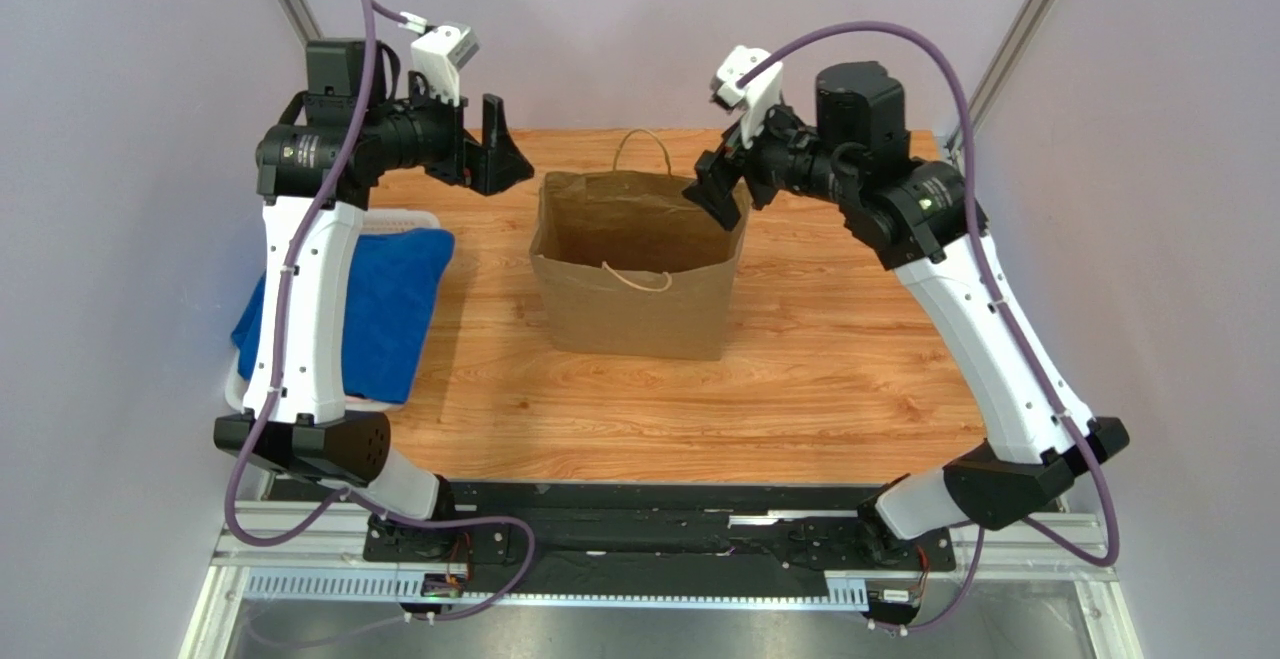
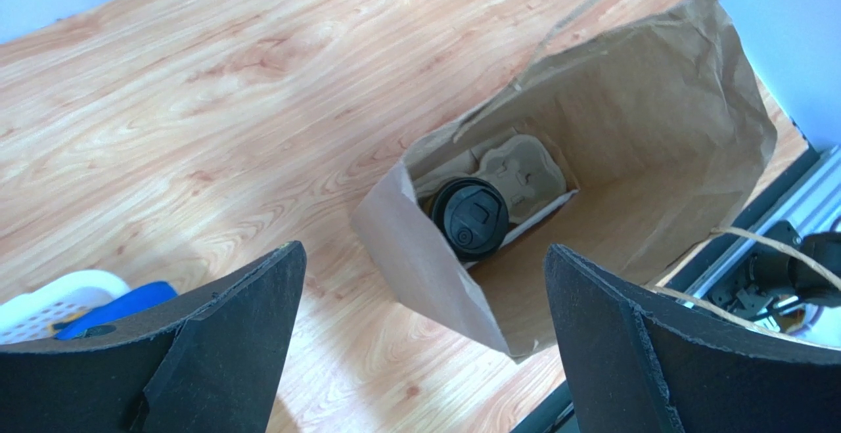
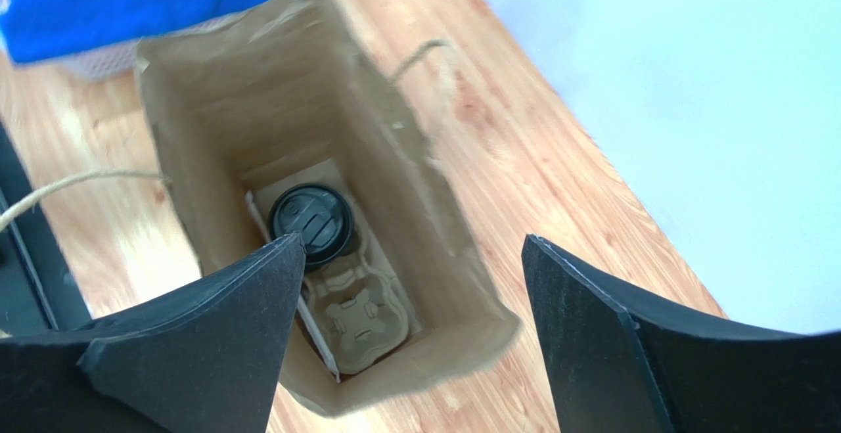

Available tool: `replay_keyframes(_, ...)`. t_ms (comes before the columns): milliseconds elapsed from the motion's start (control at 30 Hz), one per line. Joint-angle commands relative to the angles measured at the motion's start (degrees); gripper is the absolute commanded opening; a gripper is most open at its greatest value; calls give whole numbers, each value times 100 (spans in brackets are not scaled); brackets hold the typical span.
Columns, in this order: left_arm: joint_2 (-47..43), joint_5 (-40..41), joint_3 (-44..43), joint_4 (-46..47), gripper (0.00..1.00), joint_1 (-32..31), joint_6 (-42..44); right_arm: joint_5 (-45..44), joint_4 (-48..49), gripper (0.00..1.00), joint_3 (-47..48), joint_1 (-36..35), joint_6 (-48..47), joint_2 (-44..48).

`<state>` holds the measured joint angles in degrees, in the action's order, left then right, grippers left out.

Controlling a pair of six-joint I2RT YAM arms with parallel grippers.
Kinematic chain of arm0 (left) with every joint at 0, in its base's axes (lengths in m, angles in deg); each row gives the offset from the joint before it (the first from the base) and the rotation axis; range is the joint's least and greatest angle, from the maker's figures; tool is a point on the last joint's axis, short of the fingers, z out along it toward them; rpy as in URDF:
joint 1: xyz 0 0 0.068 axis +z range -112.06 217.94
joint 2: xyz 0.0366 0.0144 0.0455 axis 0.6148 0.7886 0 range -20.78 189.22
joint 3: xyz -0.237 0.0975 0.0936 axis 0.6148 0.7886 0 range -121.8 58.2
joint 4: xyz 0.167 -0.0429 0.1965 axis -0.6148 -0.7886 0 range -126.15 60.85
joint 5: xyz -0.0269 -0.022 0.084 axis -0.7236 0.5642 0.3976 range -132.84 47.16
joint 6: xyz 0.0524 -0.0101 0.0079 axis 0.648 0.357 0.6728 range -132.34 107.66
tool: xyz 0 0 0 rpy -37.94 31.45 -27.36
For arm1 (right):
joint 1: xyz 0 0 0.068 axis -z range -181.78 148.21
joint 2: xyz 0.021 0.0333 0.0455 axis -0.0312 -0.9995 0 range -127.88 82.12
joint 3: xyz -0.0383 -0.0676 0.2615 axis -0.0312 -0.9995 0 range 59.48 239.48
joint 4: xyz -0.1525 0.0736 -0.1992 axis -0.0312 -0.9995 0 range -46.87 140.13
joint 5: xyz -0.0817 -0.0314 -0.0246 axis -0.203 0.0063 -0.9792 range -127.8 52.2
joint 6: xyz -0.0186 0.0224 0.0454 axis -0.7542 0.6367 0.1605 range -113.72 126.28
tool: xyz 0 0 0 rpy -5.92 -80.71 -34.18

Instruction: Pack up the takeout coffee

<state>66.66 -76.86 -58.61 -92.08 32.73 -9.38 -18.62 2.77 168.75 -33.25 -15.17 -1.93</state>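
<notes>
Wide-open and empty, left gripper (image 2: 422, 252) and right gripper (image 3: 412, 242) look into the paper bag (image 2: 651, 118). Below, between the jaws, the takeout coffee (image 2: 471, 218) sits in a pulp tray (image 2: 513, 162) slot, probably to keep it upright.

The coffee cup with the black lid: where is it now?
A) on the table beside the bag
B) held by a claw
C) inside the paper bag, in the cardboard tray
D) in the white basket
C: both wrist views look down into the open paper bag and show the coffee cup seated in the tray at its bottom.
</notes>
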Motion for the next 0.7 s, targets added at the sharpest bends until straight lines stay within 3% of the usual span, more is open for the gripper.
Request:
replay_keyframes(0,159,-96,-342,-351,99,327,-129,-415,332,89,165,604,843,415)
replay_keyframes(133,212,263,-264,-561,99,486,-182,-319,288,90,-335,1422,1529,827)
replay_keyframes(267,160,764,202,-799,99,662,-103,-450,314,91,-1529,2143,1749,1380)
replay_keyframes(400,-305,1055,1411,-467,99,662,116,-406,332,92,-2663,2828,1802,1970)
replay_keyframes(667,-1193,1319,2768,-149,99,662,152,-284,297,99,-4184,2988,1855,2938)
